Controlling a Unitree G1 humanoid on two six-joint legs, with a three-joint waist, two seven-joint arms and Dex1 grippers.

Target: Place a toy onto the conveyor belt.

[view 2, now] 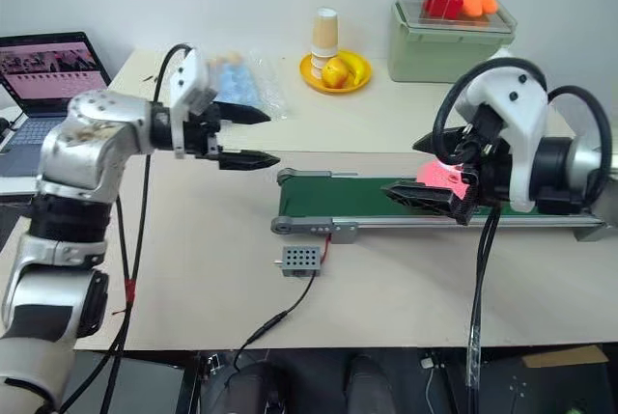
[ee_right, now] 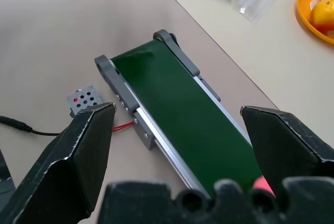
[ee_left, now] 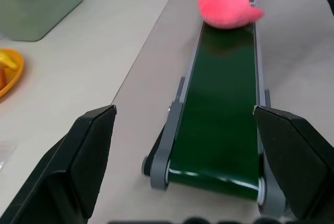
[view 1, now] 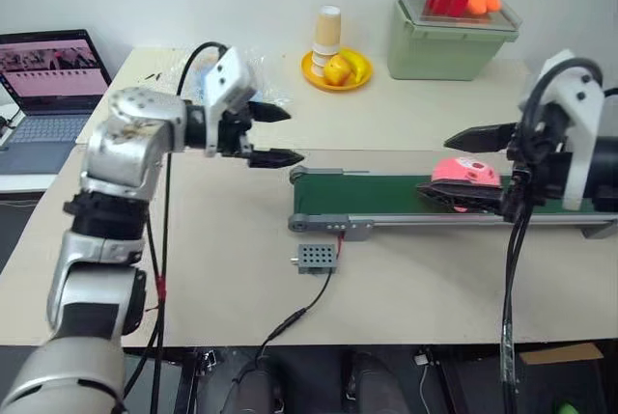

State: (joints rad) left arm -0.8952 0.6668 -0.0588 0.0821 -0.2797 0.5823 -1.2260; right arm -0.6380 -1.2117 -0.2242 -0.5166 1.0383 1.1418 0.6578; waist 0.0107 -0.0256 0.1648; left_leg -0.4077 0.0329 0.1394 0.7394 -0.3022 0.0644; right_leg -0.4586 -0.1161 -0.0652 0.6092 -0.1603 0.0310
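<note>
You see the pink toy [view 1: 463, 173] lying on the conveyor belt [view 1: 386, 192] at right of centre. Right gripper [view 1: 483, 168] spreads wide above it; left gripper [view 1: 275, 136], also spread, hovers centre-left.

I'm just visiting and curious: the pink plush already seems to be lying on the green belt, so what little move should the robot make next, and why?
Probably just lift the right gripper up and away. The pink toy already lies on the conveyor belt, and both grippers are open and holding nothing, the left gripper off the belt's end. The right one hangs close over the toy, so backing off avoids nudging it.
</note>
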